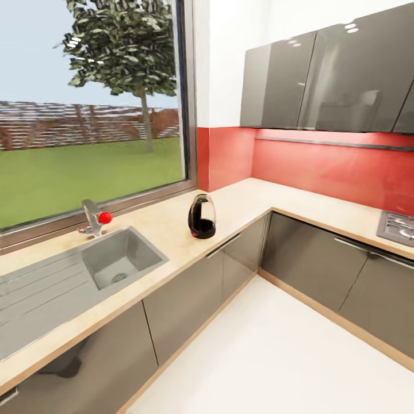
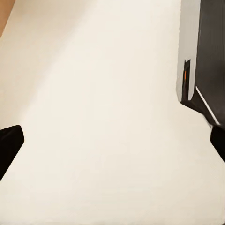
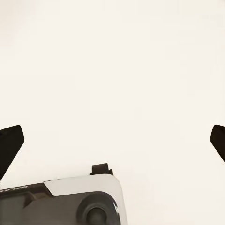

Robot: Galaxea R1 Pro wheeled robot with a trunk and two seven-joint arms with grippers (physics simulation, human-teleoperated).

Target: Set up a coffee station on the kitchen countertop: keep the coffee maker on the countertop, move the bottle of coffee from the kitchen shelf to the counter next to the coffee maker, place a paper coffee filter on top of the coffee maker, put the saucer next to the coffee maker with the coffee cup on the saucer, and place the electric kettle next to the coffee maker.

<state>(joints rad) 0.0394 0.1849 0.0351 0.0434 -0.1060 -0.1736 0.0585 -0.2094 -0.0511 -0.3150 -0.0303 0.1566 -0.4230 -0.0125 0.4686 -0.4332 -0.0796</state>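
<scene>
1. The electric kettle [image 1: 202,216] stands upright on the kitchen countertop [image 1: 241,198], just past the sink [image 1: 118,263]; I see no coffee maker beside it, so I think this step is not done yet.
2. No bottle of coffee, paper filter, saucer or cup sits on this part of the worktop; I think almost all of the job is left to do.
3. The left gripper [image 2: 112,143] is wide open; one dark fingertip [image 2: 9,145] sits at one edge of its wrist view and the other at the far edge; nothing is between them and they touch nothing; pale floor lies beyond them, and a grey and black part of the robot [image 2: 201,56] is off to one side of it.
4. The right gripper [image 3: 112,143] is wide open too; its dark fingertips [image 3: 10,145] are far apart, with nothing held and nothing touched; pale floor lies beyond them, and a grey and black robot part [image 3: 65,201] sits close by.
5. Both grippers point down at the floor, well apart from the kettle; I think the robot has to go and find the other things next.
</scene>
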